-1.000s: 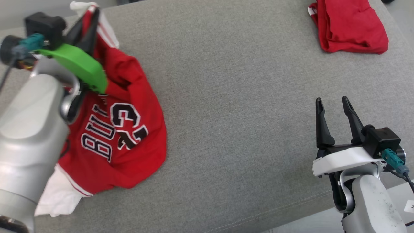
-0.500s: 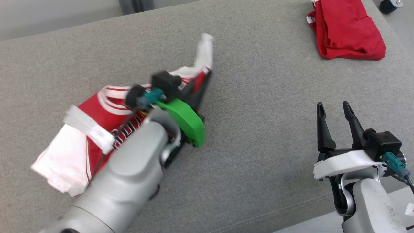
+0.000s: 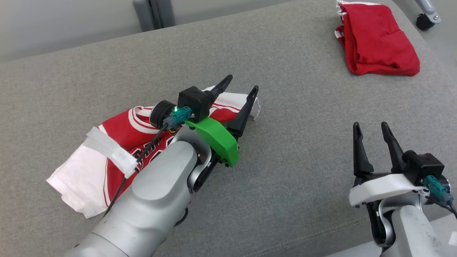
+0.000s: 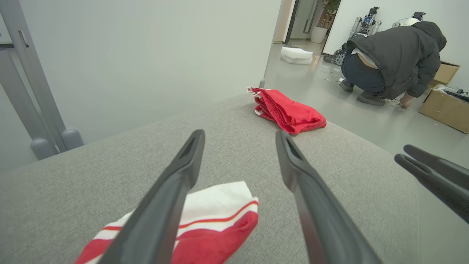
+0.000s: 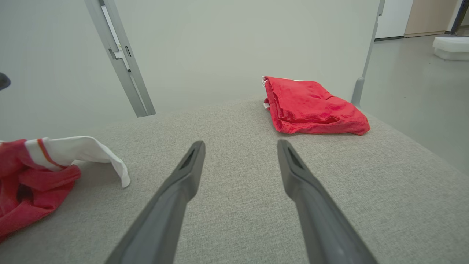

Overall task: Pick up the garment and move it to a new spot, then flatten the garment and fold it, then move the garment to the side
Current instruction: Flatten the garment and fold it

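Open they go! My left jaws, pinched shut on the white edge of the jersey (image 3: 121,132) half a second ago, now stand spread wide and the cloth is out of my grip. The jersey has also come in from the far left toward the middle of the grey fabric-covered surface (image 3: 303,107) since a second ago.

It lies in a rumpled heap on that surface, red with white trim, its lettering mostly hidden under my left forearm. One white, red-striped corner pokes out ahead; in the left wrist view that corner (image 4: 220,209) sits below and between my left fingers (image 4: 176,190), nearer the left one. Whether a finger brushes the cloth, I cannot tell. A broad white panel (image 3: 76,175) spreads out at the heap's near left end. The green cover (image 3: 217,141) on my left wrist hangs over the jersey's right edge.

Over on the right, my right jaws are wide apart with nothing between them, the right fingers (image 3: 358,150) pointing up over bare grey fabric, well apart from the jersey. From the right wrist view the jersey (image 5: 22,179) shows at the far left edge.

A folded red garment (image 3: 378,46) rests at the far right corner of the surface, well away from both arms. Beyond it, in the left wrist view, a person (image 4: 392,62) in a dark hooded jacket crouches on the floor next to a cardboard box (image 4: 445,110).
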Robot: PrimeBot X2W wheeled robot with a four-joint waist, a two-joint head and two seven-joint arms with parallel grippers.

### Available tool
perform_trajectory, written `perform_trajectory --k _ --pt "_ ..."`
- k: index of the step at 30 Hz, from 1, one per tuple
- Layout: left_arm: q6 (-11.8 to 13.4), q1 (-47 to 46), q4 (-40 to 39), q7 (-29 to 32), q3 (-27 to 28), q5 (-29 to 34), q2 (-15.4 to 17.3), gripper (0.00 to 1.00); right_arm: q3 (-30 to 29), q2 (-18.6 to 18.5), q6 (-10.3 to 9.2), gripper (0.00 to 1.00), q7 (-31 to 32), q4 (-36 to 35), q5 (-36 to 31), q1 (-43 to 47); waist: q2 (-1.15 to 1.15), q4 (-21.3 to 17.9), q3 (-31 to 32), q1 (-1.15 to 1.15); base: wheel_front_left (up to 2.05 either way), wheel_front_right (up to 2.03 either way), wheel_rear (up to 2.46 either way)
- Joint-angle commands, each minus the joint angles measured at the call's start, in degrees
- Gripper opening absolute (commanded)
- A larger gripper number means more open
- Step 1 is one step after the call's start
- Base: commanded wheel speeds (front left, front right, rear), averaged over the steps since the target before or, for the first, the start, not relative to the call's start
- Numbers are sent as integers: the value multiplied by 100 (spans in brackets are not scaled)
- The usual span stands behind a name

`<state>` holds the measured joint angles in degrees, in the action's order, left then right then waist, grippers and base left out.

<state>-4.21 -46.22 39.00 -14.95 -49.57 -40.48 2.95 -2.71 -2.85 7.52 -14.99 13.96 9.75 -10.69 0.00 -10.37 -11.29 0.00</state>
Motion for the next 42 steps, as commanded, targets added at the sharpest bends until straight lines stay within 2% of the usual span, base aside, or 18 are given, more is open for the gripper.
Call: perform_trajectory --k 1,8,18,24,28,34,39,42 --pt "86 50 -108 -25 148 126 116 100 -23 -7 -6 100 -26 20 -41 97 0 138 196 0 0 0 0" --pt "337 594 -757 -29 873 572 635 100 -28 -8 -6 100 -26 42 -100 318 0 415 529 0 0 0 0" --pt "692 1833 -1763 -25 1982 977 1543 100 -48 -12 -6 100 60 -62 -171 518 0 748 826 0 0 0 0" --pt "843 2647 -2376 -24 2662 1130 1859 100 -24 -53 -6 100 125 -144 -172 613 0 873 936 0 0 0 0" --pt "932 3193 -2742 -24 3131 1203 1933 100 -10 -77 -6 100 181 -208 -171 703 0 930 1011 0 0 0 0" --pt "977 4022 -3205 -24 3742 1331 1851 100 -5 -79 -6 100 265 -329 -202 818 0 1010 1107 0 0 0 0" --pt "848 4544 -3420 -24 4047 1434 1694 100 18 -95 -6 100 317 -418 -176 898 0 1103 1137 0 0 0 0" --pt "680 4751 -3411 -24 4123 1444 1653 100 50 -99 -6 100 352 -467 -165 937 0 1149 1154 0 0 0 0"
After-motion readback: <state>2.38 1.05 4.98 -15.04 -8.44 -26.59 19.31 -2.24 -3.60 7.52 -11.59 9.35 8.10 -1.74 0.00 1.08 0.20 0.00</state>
